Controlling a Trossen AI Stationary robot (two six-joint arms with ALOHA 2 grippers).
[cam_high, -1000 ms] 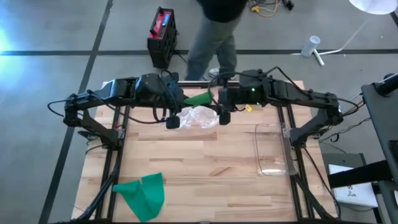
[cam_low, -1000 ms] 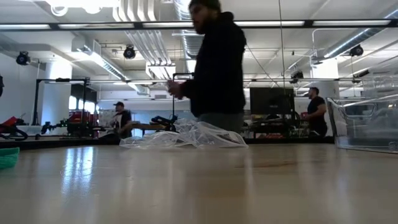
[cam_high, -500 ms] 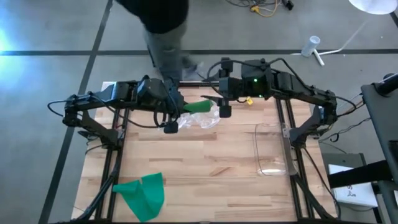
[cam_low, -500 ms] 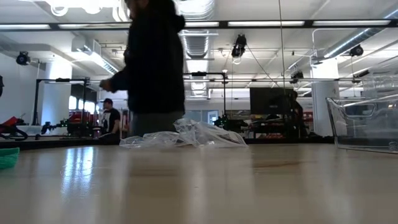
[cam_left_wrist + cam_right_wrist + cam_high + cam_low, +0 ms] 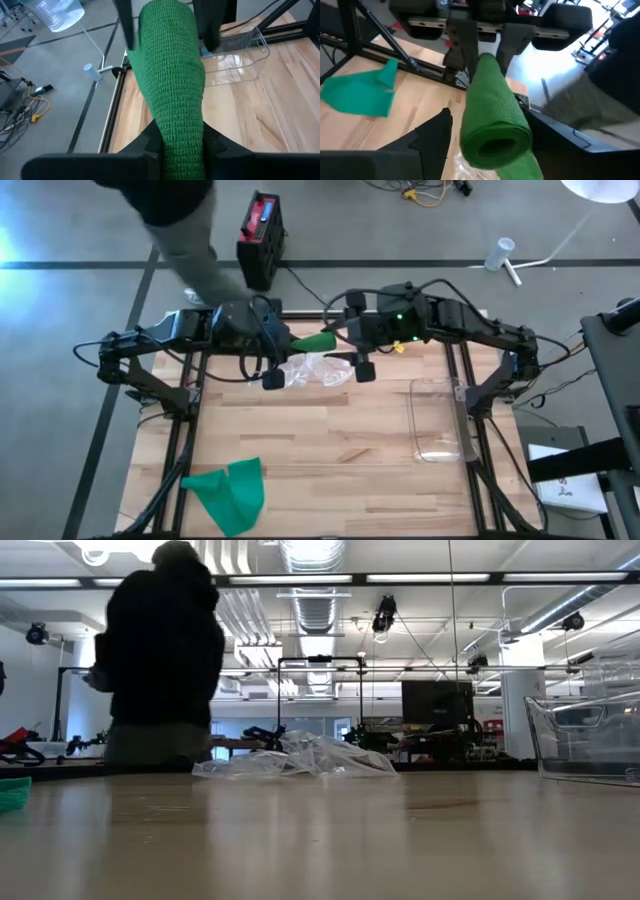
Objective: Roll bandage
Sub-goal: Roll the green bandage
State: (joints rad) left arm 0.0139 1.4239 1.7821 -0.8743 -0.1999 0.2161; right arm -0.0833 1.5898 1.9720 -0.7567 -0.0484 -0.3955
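Above table's far edge: green knitted bandage [image 5: 172,85], rolled tubular, clenched by left end effector [image 5: 175,142]; right end effector [image 5: 485,145] released.

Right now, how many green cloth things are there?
2. A green roll held up between the left tool and right tool at the table's far edge, and a loose green cloth at the near left corner. Others may be hidden.

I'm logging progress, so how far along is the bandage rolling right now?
Done: the green bandage is rolled into a tube, out of its clear wrapper. In hand: the left tool is shut on one end, with the right tool open around the other. Left: finishing the roll; a second green cloth lies loose on the table.
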